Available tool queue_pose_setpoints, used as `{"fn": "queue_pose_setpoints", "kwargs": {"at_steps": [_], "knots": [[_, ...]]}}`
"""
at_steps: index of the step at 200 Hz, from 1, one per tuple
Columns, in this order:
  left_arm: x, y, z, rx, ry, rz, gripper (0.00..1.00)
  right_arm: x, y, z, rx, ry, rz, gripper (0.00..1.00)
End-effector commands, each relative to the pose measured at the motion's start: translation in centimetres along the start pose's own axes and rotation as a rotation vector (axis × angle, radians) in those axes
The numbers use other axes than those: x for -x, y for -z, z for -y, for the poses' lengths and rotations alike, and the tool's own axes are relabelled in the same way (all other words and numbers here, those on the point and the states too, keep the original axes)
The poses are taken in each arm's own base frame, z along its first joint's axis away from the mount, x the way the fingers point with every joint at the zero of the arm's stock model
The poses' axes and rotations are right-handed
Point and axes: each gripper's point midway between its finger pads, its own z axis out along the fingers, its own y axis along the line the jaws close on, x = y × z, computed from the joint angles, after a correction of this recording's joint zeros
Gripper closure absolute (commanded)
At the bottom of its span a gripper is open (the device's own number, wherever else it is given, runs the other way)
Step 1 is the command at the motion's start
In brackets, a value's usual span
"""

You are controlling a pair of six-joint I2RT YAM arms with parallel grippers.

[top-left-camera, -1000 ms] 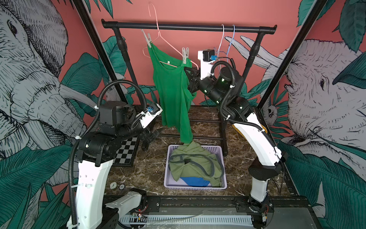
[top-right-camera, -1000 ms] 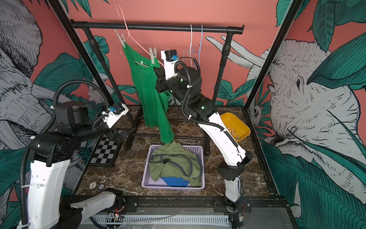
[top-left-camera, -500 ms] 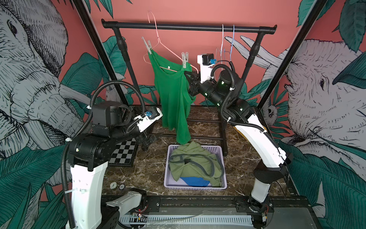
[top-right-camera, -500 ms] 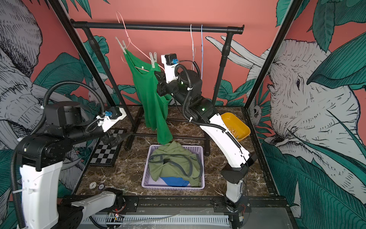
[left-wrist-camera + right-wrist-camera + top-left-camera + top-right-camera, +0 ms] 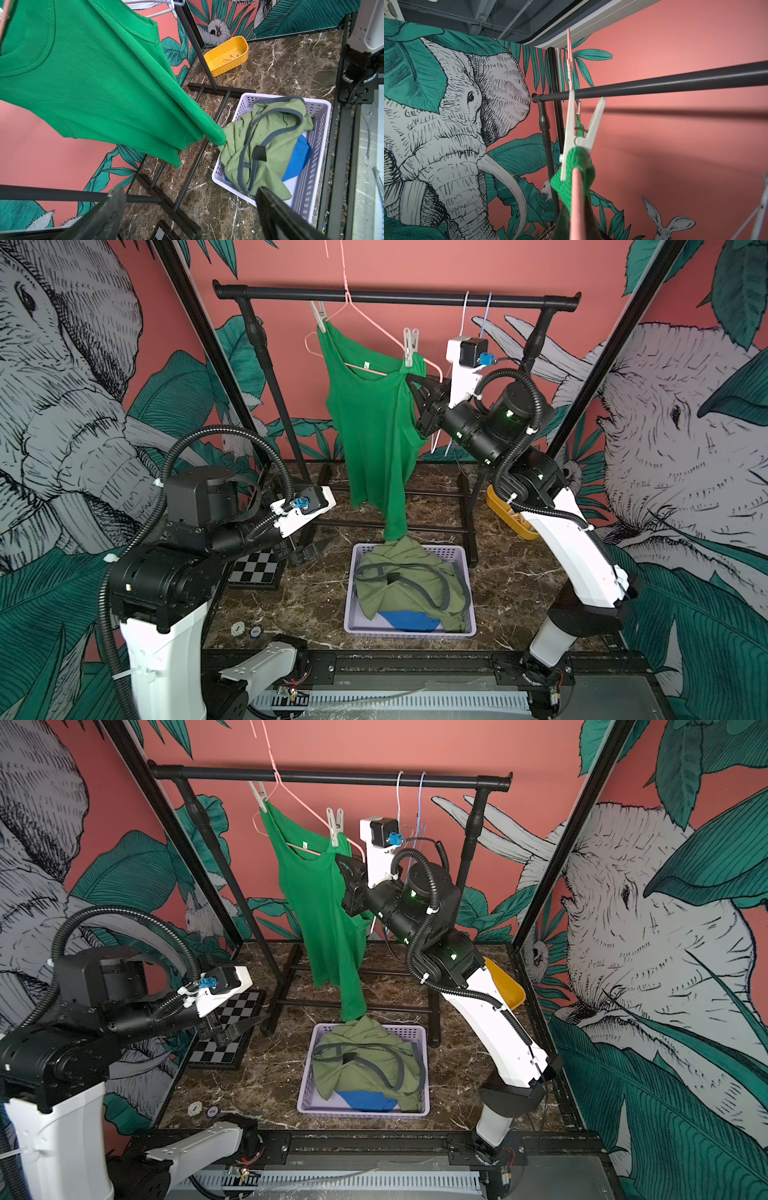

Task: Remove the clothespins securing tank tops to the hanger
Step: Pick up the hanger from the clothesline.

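The right claw [image 5: 415,383] is pressed together at the right shoulder of the bright green tank top [image 5: 374,427]. Whether it pinches fabric or wire cannot be told. A white clothespin [image 5: 409,346] stands upright just above its tips, clamping that shoulder strap to the pink hanger [image 5: 365,319]. In the right wrist view this clothespin [image 5: 579,135] fills the middle, its jaws closed over green fabric and pink wire.

A second white clothespin [image 5: 321,317] grips the left shoulder, well apart from the claw. The hanger's hook is up above the black rail [image 5: 395,296], which carries two bare wire hangers [image 5: 463,315] further right.

The green top's hem touches an olive tank top [image 5: 407,576] heaped in a lavender basket [image 5: 351,593] on the counter [image 5: 311,605], with a blue tank top [image 5: 409,620] under it.

The left claw [image 5: 309,551] is spread wide and empty, low over the counter left of the basket, beside a chessboard [image 5: 253,570].

At the far right a yellow tray [image 5: 226,68] holds a few small clips [image 5: 229,59].
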Motion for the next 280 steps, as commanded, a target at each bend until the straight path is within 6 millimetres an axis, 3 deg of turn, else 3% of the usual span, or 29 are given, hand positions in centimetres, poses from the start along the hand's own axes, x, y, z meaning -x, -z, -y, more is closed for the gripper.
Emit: {"fn": "queue_pose_setpoints", "kwargs": {"at_steps": [1,109,132,134,140,208,280], "knots": [[-0.1,-0.3,0.4,-0.025,-0.007,0.001,0.01,5.4,1.4,-0.6,0.031,0.014,0.166,1.00],[0.7,0.7,0.3,-0.012,-0.031,0.022,0.01,5.6,3.9,-1.6,0.085,0.006,0.126,1.00],[1.1,0.8,0.2,-0.004,-0.031,0.036,0.01,4.9,3.7,-1.8,0.097,0.002,0.103,1.00],[1.1,0.9,0.2,-0.003,-0.031,0.039,0.01,6.2,4.8,-1.9,0.100,0.003,0.127,1.00],[1.2,0.9,0.2,-0.006,-0.029,0.042,0.01,6.7,5.4,-2.0,0.106,0.003,0.133,1.00],[2.6,1.8,1.7,-0.065,-0.046,0.114,0.01,9.0,9.4,-3.0,0.156,-0.013,0.147,1.00],[6.5,4.5,2.6,-0.094,-0.048,0.277,0.01,9.4,14.5,-3.7,0.202,-0.038,0.116,1.00]]}}
